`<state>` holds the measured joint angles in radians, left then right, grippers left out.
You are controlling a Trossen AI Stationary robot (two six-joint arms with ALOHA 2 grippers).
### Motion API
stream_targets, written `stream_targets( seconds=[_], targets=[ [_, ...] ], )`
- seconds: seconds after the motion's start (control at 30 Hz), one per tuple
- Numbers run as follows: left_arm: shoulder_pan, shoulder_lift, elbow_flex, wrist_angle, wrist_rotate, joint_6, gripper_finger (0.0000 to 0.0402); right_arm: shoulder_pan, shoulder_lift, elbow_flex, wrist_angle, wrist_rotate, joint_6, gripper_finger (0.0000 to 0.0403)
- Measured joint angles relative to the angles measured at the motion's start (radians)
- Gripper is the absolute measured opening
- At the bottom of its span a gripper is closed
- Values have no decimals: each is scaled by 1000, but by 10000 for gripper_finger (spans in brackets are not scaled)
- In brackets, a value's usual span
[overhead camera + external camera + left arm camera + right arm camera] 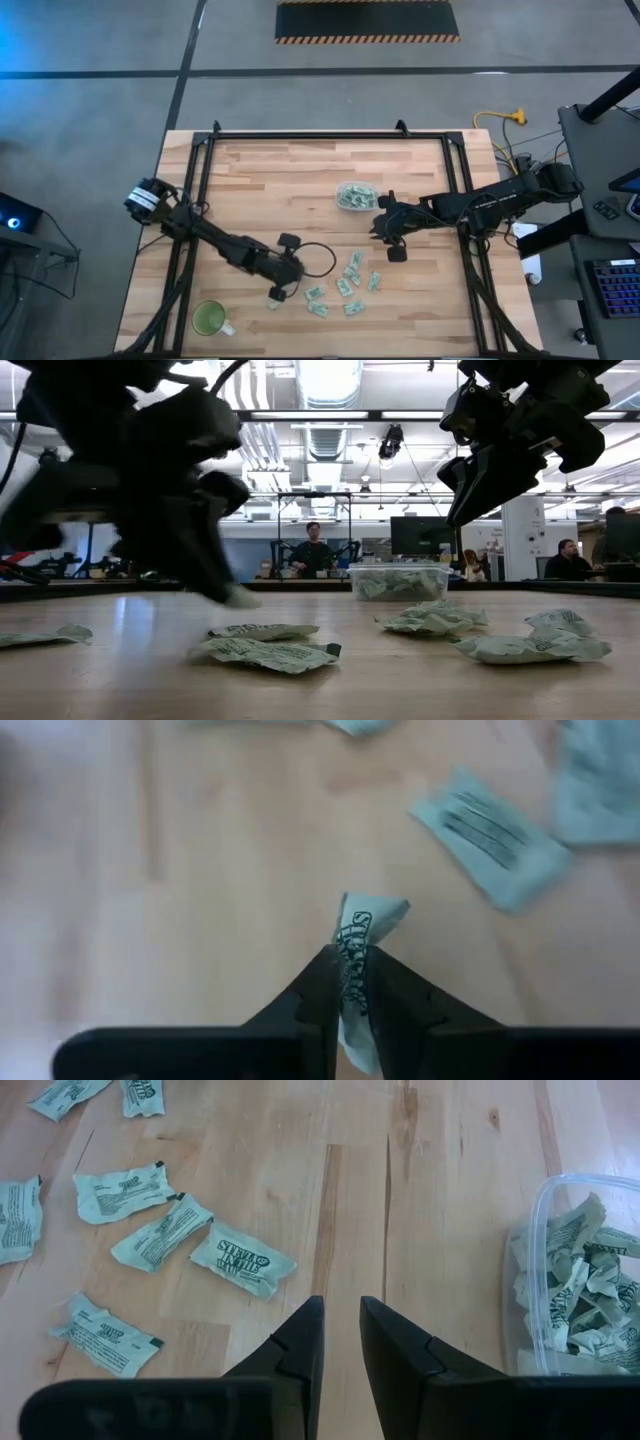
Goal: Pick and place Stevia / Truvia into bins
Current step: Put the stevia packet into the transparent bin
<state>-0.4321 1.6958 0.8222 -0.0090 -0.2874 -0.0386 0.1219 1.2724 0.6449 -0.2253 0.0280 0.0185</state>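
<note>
Several pale green Stevia sachets (345, 285) lie flat on the wooden table, right of my left gripper. My left gripper (276, 295) is near the table's front, shut on one sachet (372, 915). The bin, a clear tub (355, 196) with several crumpled sachets in it, stands on the table near its middle. My right gripper (395, 250) hangs above the table just right of the bin and behind the loose sachets. Its fingers (300, 1345) stand a narrow gap apart with nothing between them. My left gripper pinches one sachet between its two fingers, on the printed middle part (352, 960). The fingers slant down toward the table. The sachet's crumpled end (375, 910) sticks out past the fingertips. In the low view the sachet's end (240, 597) hangs clear of the table.
A green cup with a handle (210, 318) stands at the table's near left corner. A black frame (330, 134) runs along the table's far and side edges. Bare wood lies between the bin and the left arm. People sit in the room beyond the table.
</note>
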Motion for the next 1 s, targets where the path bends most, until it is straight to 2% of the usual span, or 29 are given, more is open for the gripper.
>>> stream_targets(
  seconds=[0.1,0.27,0.5,0.77,1.0],
  targets=[
    [17,0,2,61,-60,50,21,0,0,0,0,0,0,59],
    [69,0,2,189,-100,166,15,0,0,0,0,0,-11,59],
    [220,-1,2,437,-149,256,15,0,0,-2,19,0,-22,59],
    [421,6,8,564,-12,237,15,0,0,-6,25,0,-30,57],
    [520,106,113,602,53,202,15,0,0,-6,27,0,-42,57]
  ],
)
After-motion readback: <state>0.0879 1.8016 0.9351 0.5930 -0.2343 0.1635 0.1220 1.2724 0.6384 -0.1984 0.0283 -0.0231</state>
